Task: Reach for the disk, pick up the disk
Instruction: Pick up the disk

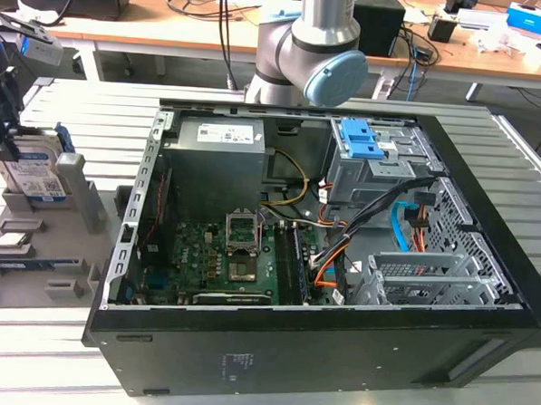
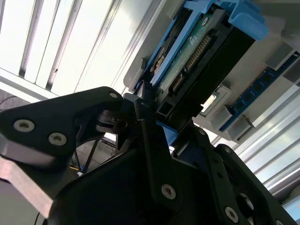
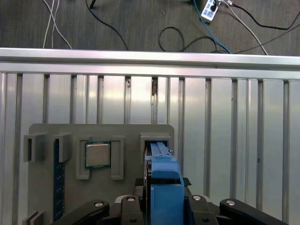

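Since the disk (image 3: 165, 185) stands upright in the grey holder (image 3: 42, 187) between the fingers of the gripper (image 1: 4, 125), we judge reach done, lift pending; clamped or apart, we cannot tell.

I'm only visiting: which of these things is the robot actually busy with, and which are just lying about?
In the job: disk, standing on edge in the grey holder; gripper at it.
Lying about: processor chip, memory stick, open computer case, blue bracket inside it.
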### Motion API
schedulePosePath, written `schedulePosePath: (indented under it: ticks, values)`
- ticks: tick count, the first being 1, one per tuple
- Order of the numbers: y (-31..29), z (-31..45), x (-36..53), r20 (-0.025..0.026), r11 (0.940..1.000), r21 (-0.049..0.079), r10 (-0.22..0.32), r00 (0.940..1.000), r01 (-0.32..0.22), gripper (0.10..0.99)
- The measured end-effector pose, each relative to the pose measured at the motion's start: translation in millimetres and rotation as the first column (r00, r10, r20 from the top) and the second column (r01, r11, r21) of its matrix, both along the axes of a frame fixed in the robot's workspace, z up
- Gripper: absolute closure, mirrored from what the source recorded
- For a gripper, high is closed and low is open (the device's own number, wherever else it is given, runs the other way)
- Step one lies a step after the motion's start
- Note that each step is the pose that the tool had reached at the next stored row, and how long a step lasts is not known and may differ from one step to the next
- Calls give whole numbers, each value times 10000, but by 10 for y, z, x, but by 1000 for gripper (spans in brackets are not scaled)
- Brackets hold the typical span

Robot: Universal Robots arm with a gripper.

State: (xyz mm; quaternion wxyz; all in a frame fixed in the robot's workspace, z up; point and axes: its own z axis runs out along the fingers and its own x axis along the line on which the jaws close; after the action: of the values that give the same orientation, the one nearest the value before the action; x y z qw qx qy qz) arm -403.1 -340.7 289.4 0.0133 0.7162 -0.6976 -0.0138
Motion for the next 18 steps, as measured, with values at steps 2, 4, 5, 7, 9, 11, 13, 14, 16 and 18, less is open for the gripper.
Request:
schedulePosePath:
  ticks: [2,4,5,7,9,11,13,14,16,18]
  values:
    - [0,0,0,1,10000,1,0,10000,0,718]
    - [0,7,1,5,10000,3,0,10000,0,718]
    - [1,15,1,6,10000,3,0,10000,0,718]
    - [1,38,2,1,10000,1,-1,10000,1,718]
    - [0,84,3,1,10000,1,0,10000,0,718]
    - [1,117,4,1,10000,1,0,10000,0,718]
    - [2,168,6,0,10000,0,1,10000,-1,718]
    - [3,197,7,0,10000,1,2,10000,-2,718]
    - [5,226,8,1,10000,0,1,10000,-1,718]
    - [7,256,8,1,10000,0,0,10000,0,718]
